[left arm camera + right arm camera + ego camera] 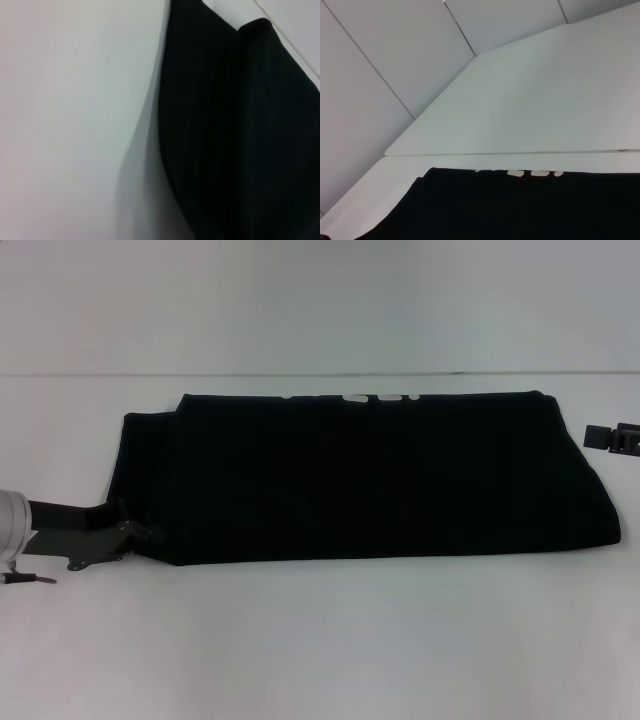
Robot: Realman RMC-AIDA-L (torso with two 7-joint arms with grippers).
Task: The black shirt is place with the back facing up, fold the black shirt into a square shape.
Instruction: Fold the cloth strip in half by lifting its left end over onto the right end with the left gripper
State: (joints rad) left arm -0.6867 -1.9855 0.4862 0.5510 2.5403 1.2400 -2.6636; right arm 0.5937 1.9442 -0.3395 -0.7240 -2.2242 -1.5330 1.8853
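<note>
1. White table: smooth, matte.
2. The black shirt lies mid-table nearer the far edge, a long soft band; seemingly folded lengthwise, crosswise folds remain before it is square.
3. Left gripper touches its near-left corner; grip unclear.
4. Right gripper at right edge; fingers unclear.

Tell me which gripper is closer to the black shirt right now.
Left. The left gripper is at the black shirt's near left corner, touching its edge. The right gripper sits just off the shirt's far right end, with a small gap.
</note>
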